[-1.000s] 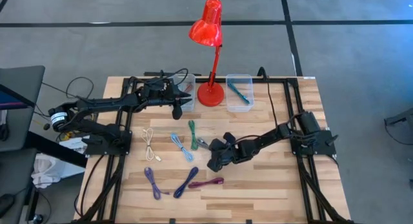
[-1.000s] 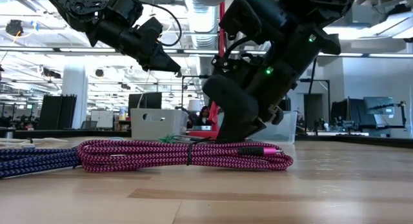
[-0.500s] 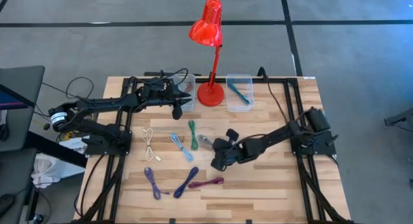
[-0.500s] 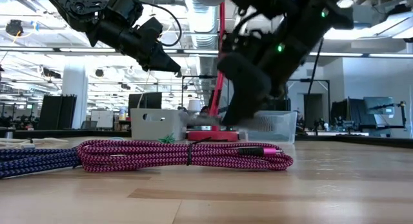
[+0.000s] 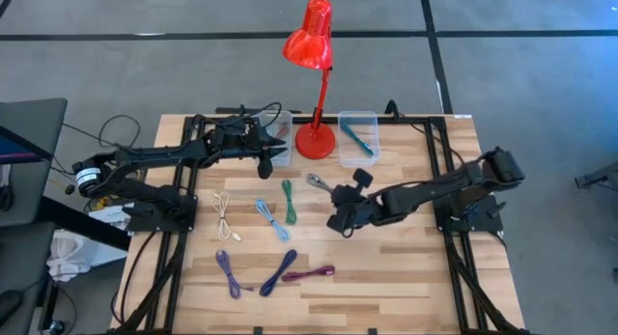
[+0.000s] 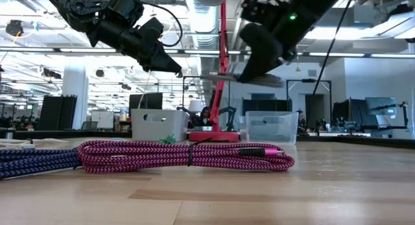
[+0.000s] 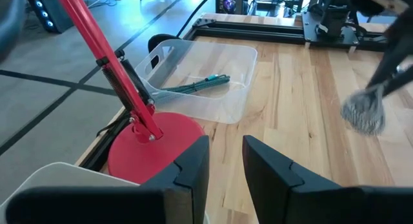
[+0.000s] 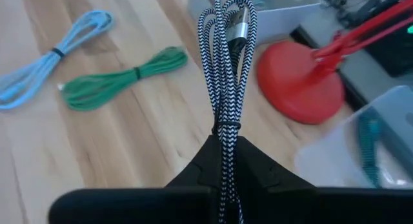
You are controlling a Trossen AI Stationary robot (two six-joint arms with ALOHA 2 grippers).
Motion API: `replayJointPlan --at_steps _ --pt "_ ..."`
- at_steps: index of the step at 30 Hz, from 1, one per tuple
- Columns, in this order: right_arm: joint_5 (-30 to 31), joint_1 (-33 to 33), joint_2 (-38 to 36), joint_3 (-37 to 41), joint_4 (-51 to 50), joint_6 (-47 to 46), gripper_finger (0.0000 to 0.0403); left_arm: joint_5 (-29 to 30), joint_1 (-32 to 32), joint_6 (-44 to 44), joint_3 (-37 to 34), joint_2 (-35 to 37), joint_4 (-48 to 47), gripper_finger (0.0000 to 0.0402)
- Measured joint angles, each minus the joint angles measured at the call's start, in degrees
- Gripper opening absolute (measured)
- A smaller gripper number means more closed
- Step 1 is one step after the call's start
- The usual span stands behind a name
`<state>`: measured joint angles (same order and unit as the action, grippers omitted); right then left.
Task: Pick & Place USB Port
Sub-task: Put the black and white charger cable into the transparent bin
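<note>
Wooden slats of the bench carry several coiled cables. Right claw is clenched on a black-and-white braided cable bundle, lifted clear of the wood near the red desk lamp's round base. Left claw hangs above a clear plastic bin, fingers slightly parted, grasping nothing.

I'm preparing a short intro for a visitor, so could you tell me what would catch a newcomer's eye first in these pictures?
First, the red desk lamp standing tall at the table's far edge between two clear bins. Next, the right claw raised above mid-table, shut on a black-and-white braided cable that hangs bundled from it. Then the row of coloured cable bundles on the wood, with the purple and navy cables nearest the front edge.
</note>
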<state>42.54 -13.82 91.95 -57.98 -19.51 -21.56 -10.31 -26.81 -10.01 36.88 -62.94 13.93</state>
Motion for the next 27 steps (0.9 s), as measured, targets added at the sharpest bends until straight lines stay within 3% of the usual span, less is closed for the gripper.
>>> replayJointPlan --at_steps 15,22,27 --pt "-1.1 6.4 -15.0 15.5 11.6 9.1 0.0012 0.2 0.0 -0.2 0.0 0.0 0.0 0.0095" --pt "-6.8 13.0 -19.8 22.7 21.6 16.0 0.0012 0.2 0.0 -0.2 0.0 0.0 0.0 0.0095" --pt "-9.1 18.4 -21.9 25.0 22.8 19.0 0.0012 0.2 0.0 -0.2 0.0 0.0 0.0 0.0095"
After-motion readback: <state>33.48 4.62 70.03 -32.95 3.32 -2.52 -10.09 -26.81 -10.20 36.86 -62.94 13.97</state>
